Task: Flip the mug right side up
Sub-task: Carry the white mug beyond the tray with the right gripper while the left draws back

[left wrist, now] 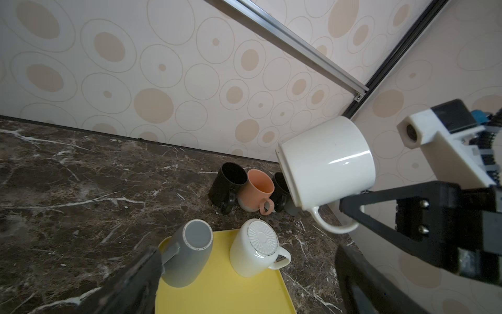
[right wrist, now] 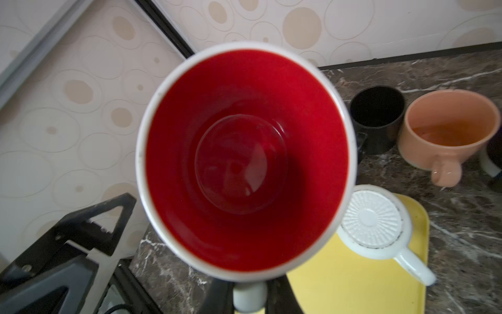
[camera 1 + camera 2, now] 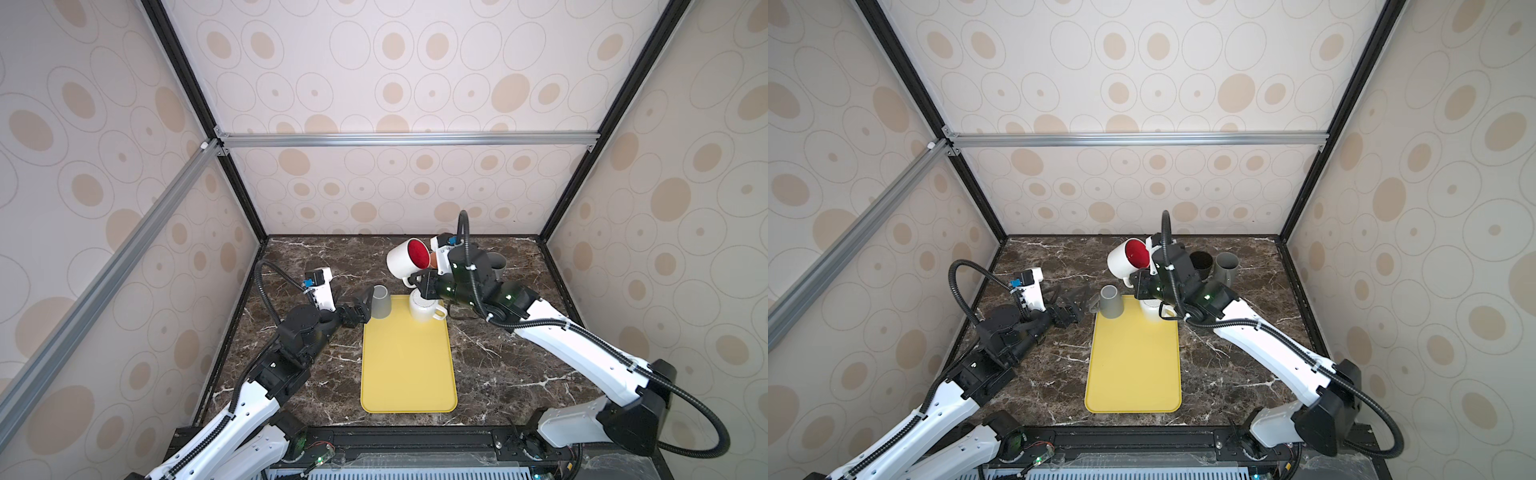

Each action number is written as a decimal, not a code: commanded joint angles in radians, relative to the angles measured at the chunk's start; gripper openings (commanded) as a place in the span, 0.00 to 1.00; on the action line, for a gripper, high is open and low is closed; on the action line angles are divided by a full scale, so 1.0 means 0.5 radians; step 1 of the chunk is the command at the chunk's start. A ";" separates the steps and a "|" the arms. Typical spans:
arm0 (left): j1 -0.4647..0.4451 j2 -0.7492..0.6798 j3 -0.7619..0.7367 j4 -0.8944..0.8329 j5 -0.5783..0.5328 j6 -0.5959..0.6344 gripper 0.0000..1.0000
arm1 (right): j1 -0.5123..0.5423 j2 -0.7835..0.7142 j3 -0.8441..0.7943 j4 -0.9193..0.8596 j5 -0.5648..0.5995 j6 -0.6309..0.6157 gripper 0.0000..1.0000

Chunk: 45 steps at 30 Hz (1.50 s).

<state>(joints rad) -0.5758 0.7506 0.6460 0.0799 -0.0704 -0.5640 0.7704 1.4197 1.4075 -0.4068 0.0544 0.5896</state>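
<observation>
The left gripper (image 3: 365,309) hangs released, jaws spread and empty. It is just beside the handle of a grey mug (image 3: 381,302) that stands upside down on the far left corner of a yellow tray (image 3: 407,365). On the tray's far right corner a ribbed-base white mug (image 3: 424,309) also stands upside down, handle to the right. Behind it, by the back wall, upright mugs cluster: a black mug (image 1: 229,185), a peach mug (image 1: 258,190), a second black mug (image 1: 279,190) partly hidden, and a grey upright mug (image 3: 1227,266).

The tray lies on a dark marble tabletop (image 3: 316,374), closed in by wallpapered panels of beige ovals on a black and aluminium frame.

The red-lined white mug (image 3: 409,259) is in the air near the tray's far right corner, higher than the ribbed-base one. The right gripper (image 3: 419,284) is clenched on its handle. The mug lies nearly on its side, its long axis across the table. Its base points left, its red mouth faces the right arm, and its handle is underneath.
</observation>
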 commanded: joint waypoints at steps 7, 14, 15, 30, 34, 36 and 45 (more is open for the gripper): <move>0.152 0.113 0.094 -0.102 0.056 0.007 1.00 | 0.005 0.508 0.720 -0.279 0.450 -0.184 0.00; 0.161 0.059 0.053 -0.106 0.021 0.138 1.00 | -0.007 0.966 1.170 -0.405 0.601 -0.277 0.00; 0.161 0.053 0.042 -0.107 0.010 0.145 1.00 | -0.011 1.029 1.229 -0.423 0.609 -0.275 0.00; 0.194 0.018 -0.037 -0.071 0.052 0.153 1.00 | -0.191 1.649 1.652 -0.530 0.406 -0.171 0.00; 0.198 0.025 -0.055 -0.055 0.078 0.141 1.00 | -0.205 1.697 1.643 -0.500 0.340 -0.204 0.00; 0.200 0.024 -0.068 -0.051 0.082 0.134 1.00 | -0.206 1.707 1.638 -0.492 0.324 -0.210 0.00; 0.204 0.059 -0.114 0.014 0.126 0.122 1.00 | -0.170 1.732 1.623 -0.421 0.423 -0.305 0.00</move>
<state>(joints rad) -0.4824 0.7746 0.5854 0.0479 -0.0231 -0.5045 0.6720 2.2726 2.1841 -0.6903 0.2211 0.4614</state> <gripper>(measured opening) 0.998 0.165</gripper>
